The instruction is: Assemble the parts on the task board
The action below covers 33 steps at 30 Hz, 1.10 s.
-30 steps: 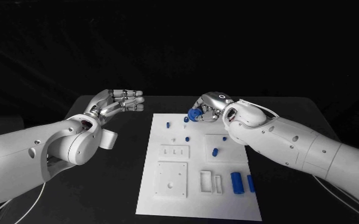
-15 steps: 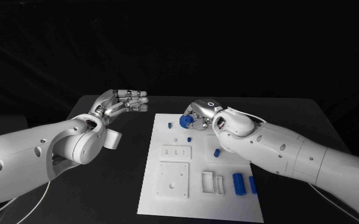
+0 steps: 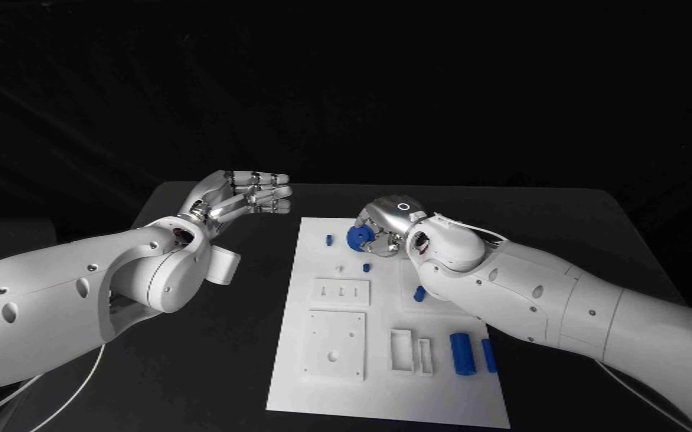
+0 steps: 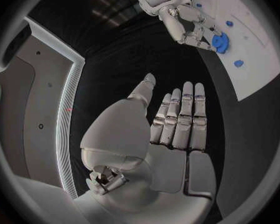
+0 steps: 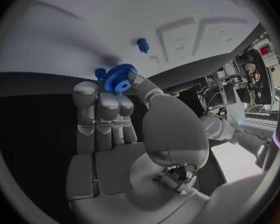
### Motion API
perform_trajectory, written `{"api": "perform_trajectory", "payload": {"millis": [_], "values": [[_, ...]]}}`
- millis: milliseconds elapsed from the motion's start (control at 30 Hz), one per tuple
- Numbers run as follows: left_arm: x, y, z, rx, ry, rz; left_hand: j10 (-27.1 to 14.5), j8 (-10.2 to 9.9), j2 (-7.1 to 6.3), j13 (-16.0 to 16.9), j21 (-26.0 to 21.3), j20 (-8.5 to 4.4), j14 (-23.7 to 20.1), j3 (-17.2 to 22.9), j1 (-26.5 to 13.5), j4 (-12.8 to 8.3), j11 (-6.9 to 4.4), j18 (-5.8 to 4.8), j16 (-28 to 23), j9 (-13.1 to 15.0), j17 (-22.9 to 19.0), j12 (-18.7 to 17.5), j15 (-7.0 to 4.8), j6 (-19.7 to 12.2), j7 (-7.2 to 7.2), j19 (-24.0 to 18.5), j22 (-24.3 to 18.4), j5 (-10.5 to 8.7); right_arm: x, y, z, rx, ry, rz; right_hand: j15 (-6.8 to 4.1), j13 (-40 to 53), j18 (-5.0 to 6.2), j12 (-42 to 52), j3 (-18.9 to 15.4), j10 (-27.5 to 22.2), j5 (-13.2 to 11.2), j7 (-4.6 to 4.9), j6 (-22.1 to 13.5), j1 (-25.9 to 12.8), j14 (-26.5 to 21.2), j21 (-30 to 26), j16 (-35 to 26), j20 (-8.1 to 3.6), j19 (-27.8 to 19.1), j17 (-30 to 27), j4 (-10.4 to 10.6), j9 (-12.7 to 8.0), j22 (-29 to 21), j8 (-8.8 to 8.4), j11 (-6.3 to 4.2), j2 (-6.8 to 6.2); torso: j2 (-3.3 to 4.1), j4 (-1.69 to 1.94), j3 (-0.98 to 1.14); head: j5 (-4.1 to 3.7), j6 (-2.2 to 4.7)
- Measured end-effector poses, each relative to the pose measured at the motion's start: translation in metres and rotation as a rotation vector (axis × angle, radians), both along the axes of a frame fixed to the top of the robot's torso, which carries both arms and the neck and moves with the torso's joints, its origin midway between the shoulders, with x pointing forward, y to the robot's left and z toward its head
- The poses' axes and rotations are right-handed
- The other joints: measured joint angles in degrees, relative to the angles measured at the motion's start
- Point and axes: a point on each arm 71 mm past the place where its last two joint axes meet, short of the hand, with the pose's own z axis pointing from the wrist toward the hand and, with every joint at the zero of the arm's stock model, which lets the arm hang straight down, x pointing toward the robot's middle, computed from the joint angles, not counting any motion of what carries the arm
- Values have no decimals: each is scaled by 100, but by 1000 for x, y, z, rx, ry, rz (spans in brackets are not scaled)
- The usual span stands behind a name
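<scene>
My right hand point(image 3: 387, 222) pinches a blue gear point(image 3: 361, 239) between thumb and fingertips, just above the far end of the white task board point(image 3: 335, 392). The right wrist view shows the blue gear point(image 5: 119, 78) at the fingertips of my right hand point(image 5: 115, 124), close over the board point(image 5: 71, 30), with a small blue peg point(image 5: 142, 45) standing a little beyond it. My left hand point(image 3: 242, 195) hovers left of the board, fingers straight and together, holding nothing. From the left wrist, the left hand point(image 4: 177, 124) faces the right hand point(image 4: 187, 25) and its gear point(image 4: 219, 44).
On the board stand small blue pegs point(image 3: 329, 241) point(image 3: 366, 268) and a short blue piece point(image 3: 420, 294). Two blue cylinders point(image 3: 460, 352) point(image 3: 488, 355) lie near its right edge. White raised blocks point(image 3: 335, 344) and slotted blocks point(image 3: 410, 350) sit at the near half. Black table point(image 3: 216, 372) surrounds the board.
My right hand has carried the gear leftward and down, closer to the board's far left area. The left hand has barely shifted.
</scene>
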Motion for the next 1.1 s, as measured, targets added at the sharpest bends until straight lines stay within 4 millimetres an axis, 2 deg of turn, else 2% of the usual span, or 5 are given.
{"api": "perform_trajectory", "payload": {"millis": [200, 567, 1100], "values": [[0, -1, 0, 0, 1, -2, 0, 0, 0, 0, 0, 0, 0, 0, 0, 0, 0, 0, 0, 0, 0, 0, 0, 0, 0, 0, 0, 0, -1, 3, -3, -10, -7, -2, 0, 0, 0, 0, 0, 0, 0, -3, 3, 31, 0, 32, 0, 0, 0, 0, 0, 0, 0, 2, 0, -31, -1, -4, 1, 8, -1], [0, -1, 0, -1, 2, -5, 0, 0, 0, 0, 0, 0, 0, 0, 0, 0, 0, 0, 0, 0, 0, 0, 0, 0, 0, 0, -1, 0, -1, 5, -10, -23, -1, 0, 0, 0, 0, 0, 0, 9, 0, -3, 3, 31, 0, 32, 0, 0, 0, 0, 0, 0, 0, 1, 9, -31, -1, -4, 5, 10, -51], [0, -1, 0, -1, 4, -6, 0, 0, 0, 0, 0, 0, 0, 0, 0, 0, 0, 0, 0, 0, 0, 0, 0, 0, 0, 0, 3, 0, 3, 3, -13, -29, -3, -14, 0, -50, 0, -23, 32, 10, -27, -3, 4, 8, 0, 32, 0, 0, 0, -48, 32, -3, 0, -10, 10, -54, 1, -5, -1, 18, -91]]}}
